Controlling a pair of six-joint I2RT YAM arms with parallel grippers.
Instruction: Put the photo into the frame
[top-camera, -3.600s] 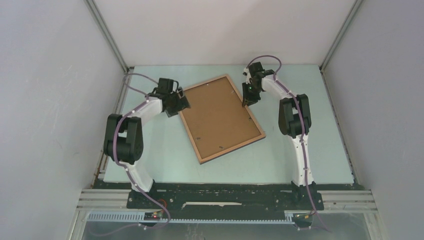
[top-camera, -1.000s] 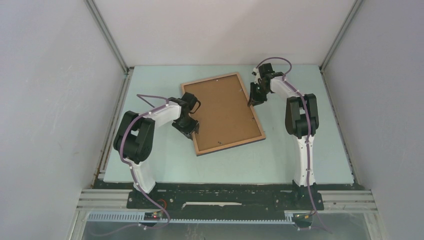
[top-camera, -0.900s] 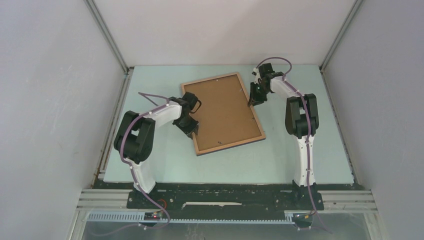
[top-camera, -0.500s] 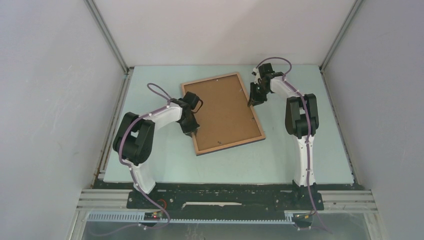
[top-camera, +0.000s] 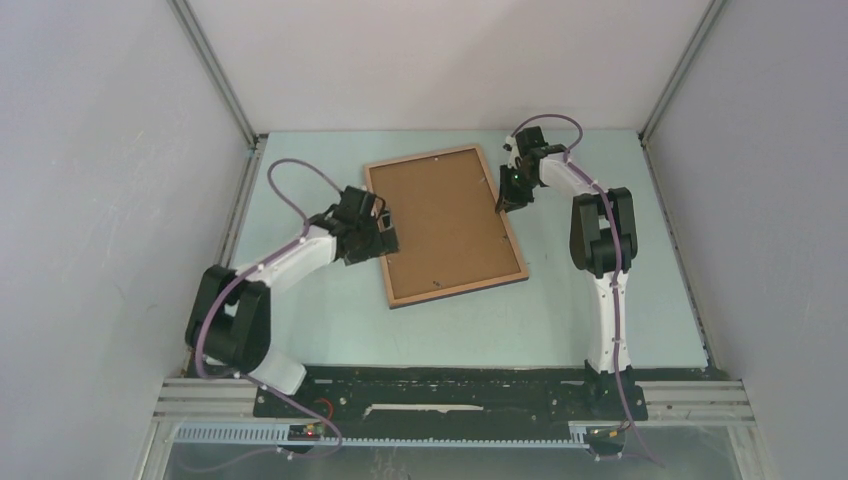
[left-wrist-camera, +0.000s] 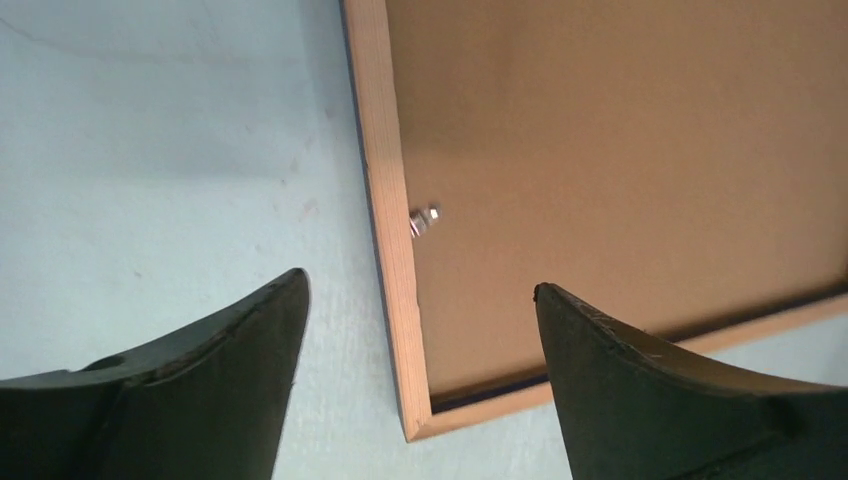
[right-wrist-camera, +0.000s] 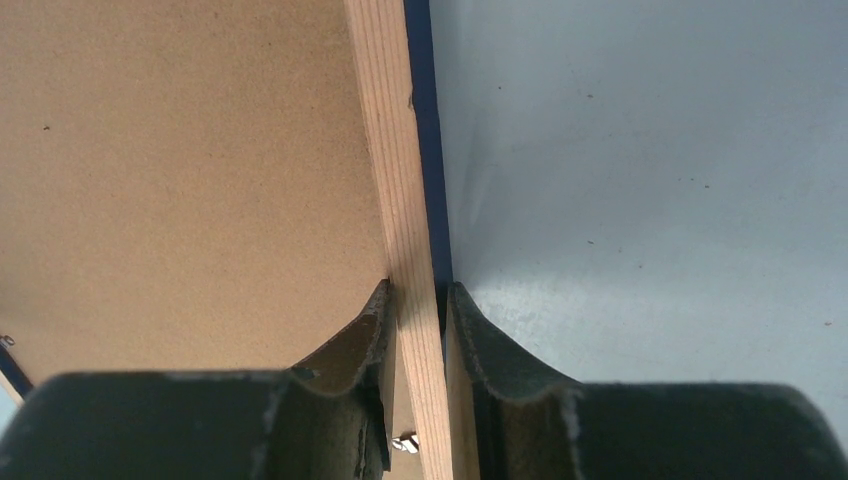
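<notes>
Frame (top-camera: 445, 225) lies board-side up mid-table (top-camera: 600, 290), skewed. Right gripper (right-wrist-camera: 415, 310) pinches its right edge, one finger either side. Left gripper (left-wrist-camera: 420, 283) hangs over its left edge, fingers spread wide, holding nothing. I see a dark blue strip (right-wrist-camera: 425, 150) under the edge.
</notes>
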